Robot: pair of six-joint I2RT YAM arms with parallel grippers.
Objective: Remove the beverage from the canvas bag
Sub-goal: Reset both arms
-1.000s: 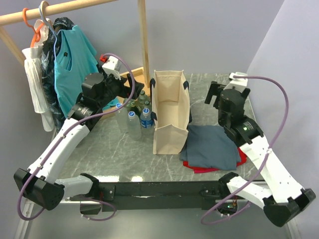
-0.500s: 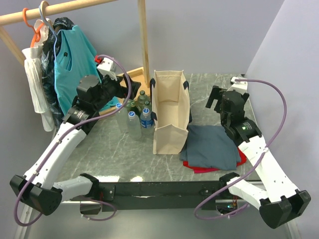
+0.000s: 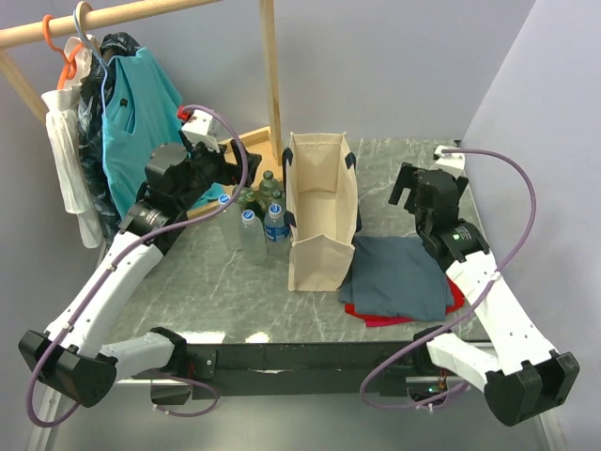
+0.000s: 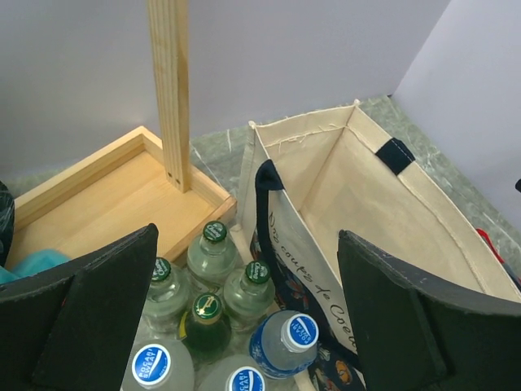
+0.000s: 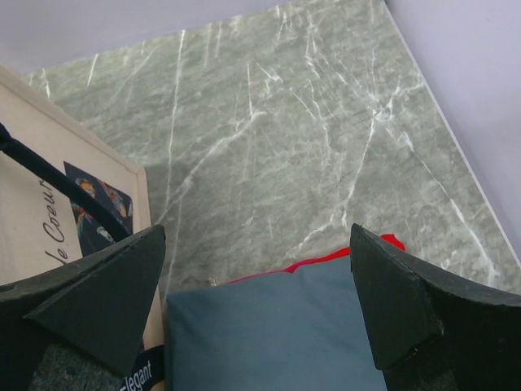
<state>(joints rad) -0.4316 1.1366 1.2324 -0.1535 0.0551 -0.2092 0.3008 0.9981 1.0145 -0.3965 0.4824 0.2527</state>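
The beige canvas bag [image 3: 321, 211] with navy handles stands upright and open-mouthed at the middle of the table; it also shows in the left wrist view [image 4: 366, 187]. The part of its inside that shows is bare. Several beverage bottles [image 3: 255, 214] stand clustered on the table against its left side, with green and blue caps [image 4: 220, 301]. My left gripper [image 3: 223, 164] hovers open above the bottles and the bag's left rim [image 4: 246, 236]. My right gripper [image 3: 415, 188] hangs open to the right of the bag, over a folded cloth [image 5: 256, 236], holding nothing.
A folded grey-blue cloth [image 3: 399, 277] lies on a red one [image 3: 376, 319] right of the bag. A wooden rack base [image 4: 106, 195] and post [image 3: 272, 75] stand behind the bottles. Clothes [image 3: 131, 122] hang at the back left. A wall runs along the table's right edge.
The left wrist has drawn back a little to the left. The right arm has shifted slightly. Both grippers stay open; bag and bottles have not moved.
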